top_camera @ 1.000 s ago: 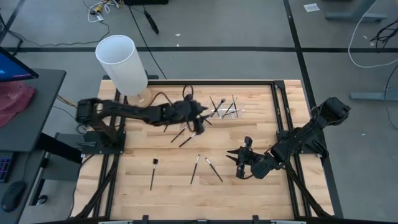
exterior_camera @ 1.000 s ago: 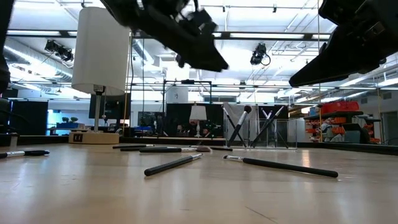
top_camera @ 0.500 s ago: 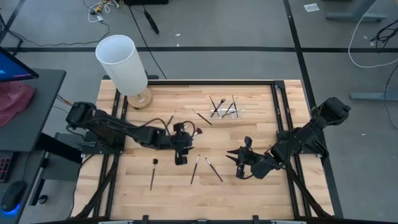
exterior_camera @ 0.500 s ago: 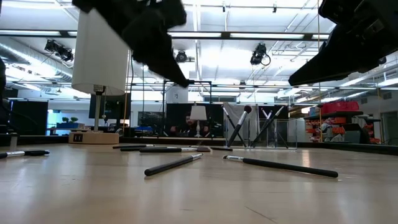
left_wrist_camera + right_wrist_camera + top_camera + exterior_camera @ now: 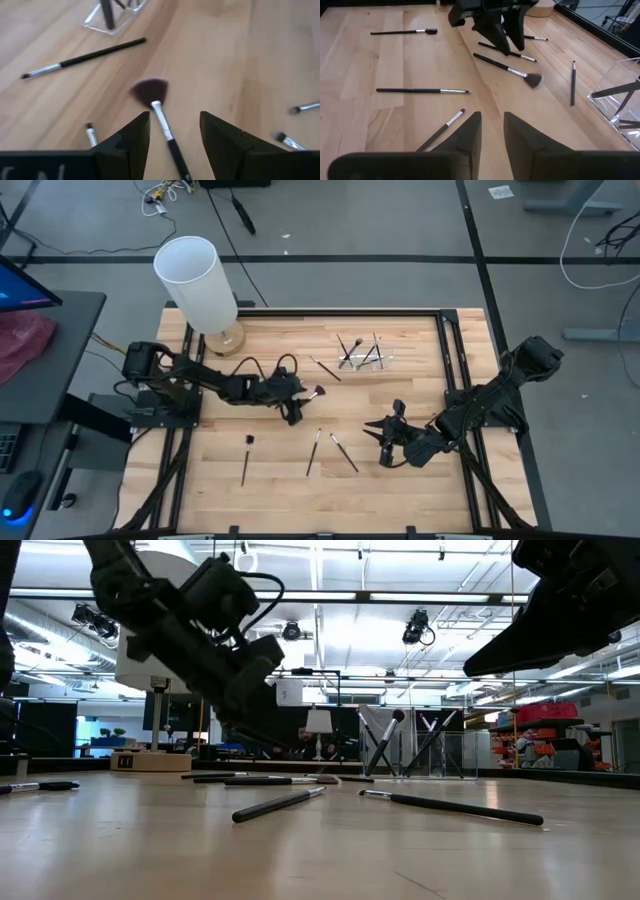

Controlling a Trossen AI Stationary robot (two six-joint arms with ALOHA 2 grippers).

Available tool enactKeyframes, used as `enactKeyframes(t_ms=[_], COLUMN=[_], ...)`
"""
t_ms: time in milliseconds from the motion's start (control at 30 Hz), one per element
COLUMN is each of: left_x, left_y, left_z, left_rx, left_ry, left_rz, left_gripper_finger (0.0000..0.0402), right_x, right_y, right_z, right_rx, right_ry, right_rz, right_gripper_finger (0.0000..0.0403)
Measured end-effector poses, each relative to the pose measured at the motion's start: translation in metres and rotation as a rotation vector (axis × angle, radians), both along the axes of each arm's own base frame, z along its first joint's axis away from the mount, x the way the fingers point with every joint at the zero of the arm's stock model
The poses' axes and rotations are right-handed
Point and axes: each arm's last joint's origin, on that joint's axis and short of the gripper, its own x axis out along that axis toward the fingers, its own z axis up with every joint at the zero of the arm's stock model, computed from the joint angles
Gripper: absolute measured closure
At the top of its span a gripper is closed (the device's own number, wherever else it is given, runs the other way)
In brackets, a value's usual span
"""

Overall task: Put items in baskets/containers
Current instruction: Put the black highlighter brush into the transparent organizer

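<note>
A fan-tipped makeup brush [image 5: 149, 90] lies flat on the wooden table, left of centre [image 5: 316, 393]. My left gripper [image 5: 174, 115] is open and low over it, one finger on either side of its dark handle [image 5: 172, 147]; no touch shows. From the right wrist view, the two fingers [image 5: 492, 30] show beyond the handle, toward its metal end. The clear plastic holder [image 5: 362, 360] stands toward the far edge with several brushes leaning in it. My right gripper [image 5: 385, 442] hovers at the near right, slightly open, with nothing between its fingers [image 5: 470, 135].
More brushes lie loose: one near the holder [image 5: 325, 368], one at the near left [image 5: 246, 458], two near the middle [image 5: 313, 450] [image 5: 343, 452]. A tall white cylinder on a wooden base [image 5: 195, 280] stands at the far left corner. Black rails frame the table.
My left gripper has come away from the holder toward the table's near edge and a little left. It has dropped from well above the table to just over the fan brush. The brush has stayed put.
</note>
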Motion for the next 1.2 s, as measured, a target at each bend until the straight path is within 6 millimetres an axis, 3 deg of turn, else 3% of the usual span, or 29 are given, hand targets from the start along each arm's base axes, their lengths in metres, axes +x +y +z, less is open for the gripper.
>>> enactKeyframes(t_ms=[300,533,767,1000,1200], left_x=[-0.001,0.004,0.004,0.003,0.003], left_y=[-0.009,-0.007,-0.001,-0.001,-0.004], left_z=[-0.033,-0.054,-0.055,-0.047,-0.017], left_rx=[0.027,0.049,0.024,0.009,0.018], left_ry=[0.038,0.031,0.047,0.027,-0.073], left_rz=[-0.045,-0.009,-0.018,-0.037,-0.079], left_gripper_finger=[0.0217,0.0266,0.0378,0.0378,0.0382], right_x=[0.001,0.001,0.001,0.000,0.001], right_y=[-0.001,-0.001,-0.001,0.002,0.005], right_z=[0.000,0.000,0.000,0.001,0.002], right_rx=[0.003,0.004,0.004,0.024,0.077], right_ry=[-0.003,-0.005,-0.005,-0.003,-0.008], right_rz=[-0.006,-0.006,-0.006,0.024,0.076], right_gripper_finger=[0.0319,0.0319,0.0319,0.0319,0.0319])
